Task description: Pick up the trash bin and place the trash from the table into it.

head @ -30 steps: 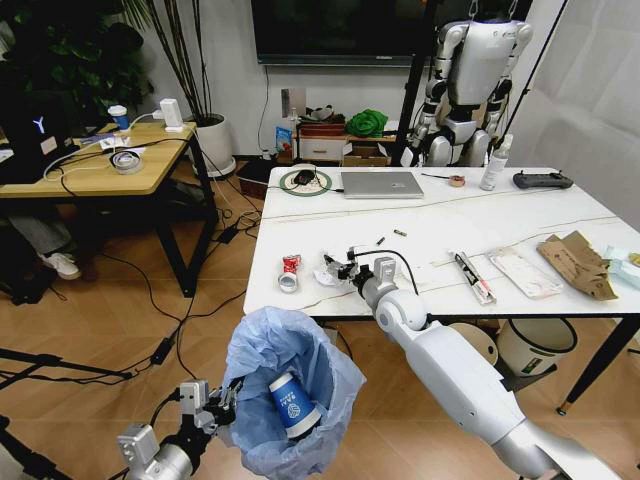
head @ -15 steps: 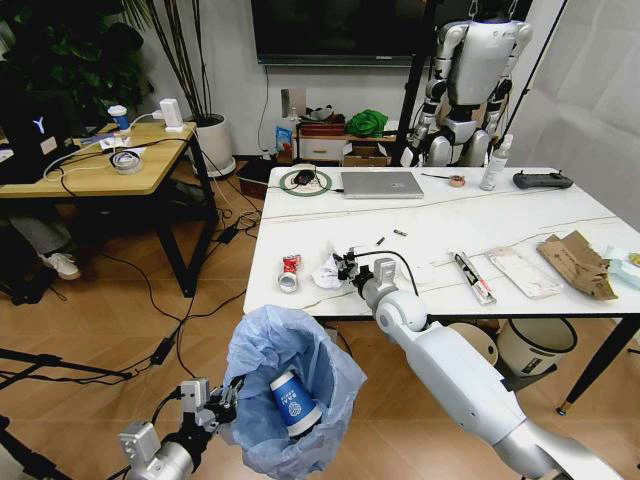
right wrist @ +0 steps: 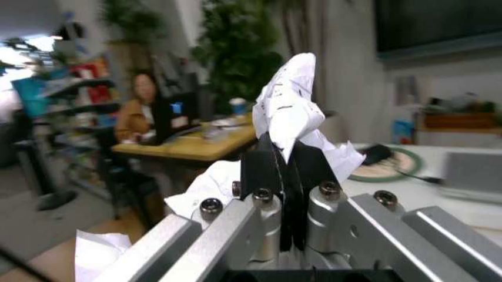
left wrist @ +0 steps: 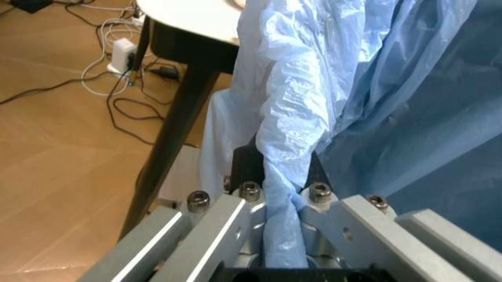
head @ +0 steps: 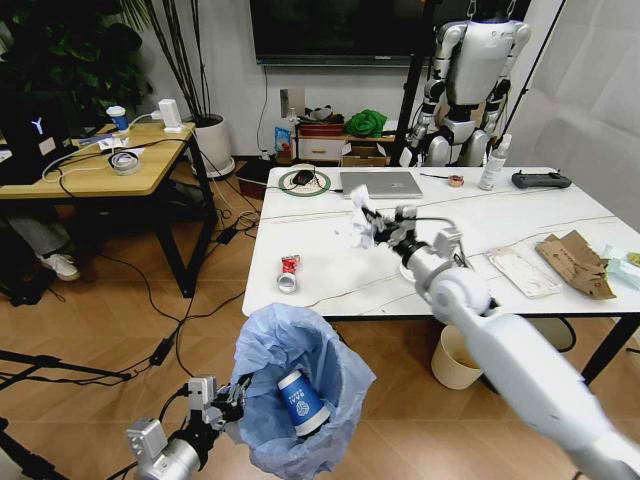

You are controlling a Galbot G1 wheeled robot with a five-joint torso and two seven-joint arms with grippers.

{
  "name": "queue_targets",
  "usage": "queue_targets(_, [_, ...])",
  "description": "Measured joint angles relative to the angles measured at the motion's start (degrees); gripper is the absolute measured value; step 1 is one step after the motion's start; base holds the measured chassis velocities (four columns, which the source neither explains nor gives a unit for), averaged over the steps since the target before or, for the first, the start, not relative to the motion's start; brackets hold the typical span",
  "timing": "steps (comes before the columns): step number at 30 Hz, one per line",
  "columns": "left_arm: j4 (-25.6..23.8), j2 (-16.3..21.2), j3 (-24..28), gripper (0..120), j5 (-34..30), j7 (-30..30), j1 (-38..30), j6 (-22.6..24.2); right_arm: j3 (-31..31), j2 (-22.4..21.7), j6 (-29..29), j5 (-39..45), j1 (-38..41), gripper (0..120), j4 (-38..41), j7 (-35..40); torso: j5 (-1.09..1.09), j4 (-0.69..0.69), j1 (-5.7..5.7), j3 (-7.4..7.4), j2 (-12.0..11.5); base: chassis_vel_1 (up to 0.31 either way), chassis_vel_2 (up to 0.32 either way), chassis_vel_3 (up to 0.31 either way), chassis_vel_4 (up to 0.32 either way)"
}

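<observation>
The trash bin (head: 285,385), lined with a crinkled light-blue bag (left wrist: 314,111), hangs low in front of the table (head: 330,290). My left gripper (head: 222,400) is shut on the bag's rim. A blue paper cup (head: 301,402) lies inside the bin. Raised above the tabletop, my right gripper (head: 378,228) is shut on a crumpled white wrapper (head: 360,227), which stands up between the pads (right wrist: 292,114). A crushed red can (head: 291,264) rests near the table's left front corner. Torn brown cardboard (head: 577,262) and clear plastic packaging (head: 525,270) lie at the right.
A silver laptop (head: 380,184), a tape roll (head: 288,282), a black controller (head: 541,180) and a white bottle (head: 493,165) are on the table. A cream bin (head: 455,358) stands under it. A wooden desk (head: 100,160) is at the left, a humanoid robot (head: 470,80) behind.
My right gripper has lifted the white wrapper off the tabletop and carried it up and to the right. The bin has shifted slightly with the left gripper.
</observation>
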Motion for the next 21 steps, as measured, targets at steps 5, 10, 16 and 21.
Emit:
queue_targets(5, [-0.15, -0.05, 0.48, 0, -0.04, -0.12, -0.05, 0.22, -4.72, -4.43, 5.85, 1.6, -5.52, 0, 9.85, -7.5, 0.01, -0.01, -0.01, 0.0, 0.0, 0.0, 0.0, 0.0, 0.0])
queue_targets(10, [-0.66, -0.56, 0.53, 0, 0.2, -0.11, 0.34, 0.32, -8.03, -7.01, 7.24, 1.28, -8.82, 0, 14.66, -17.17, 0.0, 0.0, -0.01, 0.0, 0.0, 0.0, 0.0, 0.0, 0.0])
queue_targets(16, [-1.35, -0.98, 0.28, 0, 0.24, -0.14, 0.97, 0.37, -8.73, -9.22, 7.89, -1.2, -11.29, 0, 14.95, -24.47, 0.01, 0.0, 0.0, 0.0, 0.0, 0.0, 0.0, 0.0, 0.0])
queue_targets(21, [-2.18, -1.36, 0.23, 0, 0.24, -0.78, 1.77, 0.59, -8.53, -11.08, 8.51, -6.03, -13.52, 0, 13.85, -29.58, 0.01, 0.0, 0.0, 0.01, 0.0, 0.0, 0.0, 0.0, 0.0])
